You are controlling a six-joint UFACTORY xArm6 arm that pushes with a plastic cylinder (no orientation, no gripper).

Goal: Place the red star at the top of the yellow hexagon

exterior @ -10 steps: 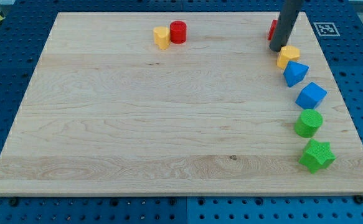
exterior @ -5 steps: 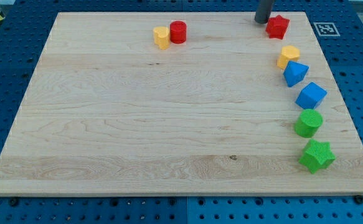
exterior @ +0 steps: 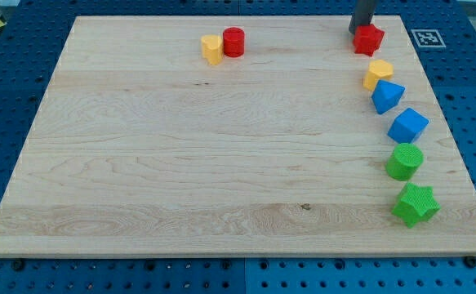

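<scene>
The red star (exterior: 369,39) lies near the board's top right corner. The yellow hexagon (exterior: 377,73) lies just below it with a small gap, at the head of a column of blocks along the right side. My tip (exterior: 359,30) is at the star's upper left edge, touching or nearly touching it; the rod rises out of the view's top.
Below the hexagon run a blue triangle-like block (exterior: 387,96), a blue cube (exterior: 407,126), a green cylinder (exterior: 405,162) and a green star (exterior: 415,204). A second yellow block (exterior: 212,49) and a red cylinder (exterior: 234,42) sit at top centre. The wooden board (exterior: 180,163) lies on a blue pegboard.
My tip moved from beside the yellow hexagon up past the red star's left, then right onto its upper left edge. The star has shifted slightly down and right.
</scene>
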